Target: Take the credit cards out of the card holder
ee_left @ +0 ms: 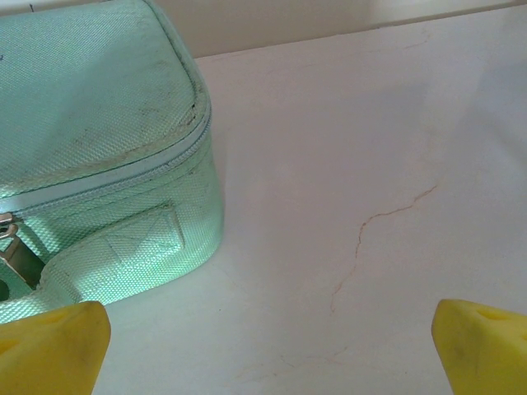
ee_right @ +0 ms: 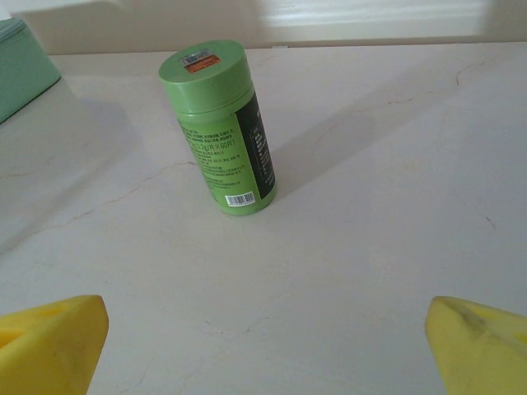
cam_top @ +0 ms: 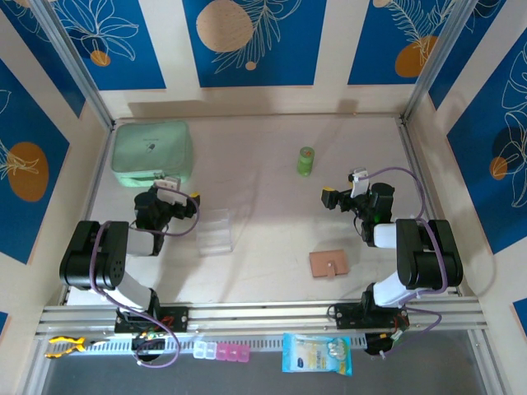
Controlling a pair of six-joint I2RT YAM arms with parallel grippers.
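1. The holder (cam_top: 328, 264) lies flat and shut on the table (cam_top: 263, 197), near the front edge. It is just ahead of the right arm's base and well apart from both grippers. Its snap tab (cam_top: 333, 266) is on top.
2. No cards are to be seen. I take them to be tucked inside, so the flap would have to come open first.
3. It looks light, thin and soft, like leather. On this smooth top I'd expect it to skate away if nudged from one side only. Better to pin one half down and take the flap at the tab edge, where there is something to catch.
4. The cards should be stiff, thin and slick. Once a short edge shows, pinch there and draw straight along the pocket; a shallow pinch may slip off.
5. The left gripper (ee_left: 268, 350) stands wide, with nothing between its yellow fingers. It hangs over bare table just beside the mint pouch (ee_left: 90, 123), not touching it.
6. The right gripper (ee_right: 263, 346) is just as wide and empty. It faces the green bottle (ee_right: 221, 132), which stands upright, clear of the fingers.
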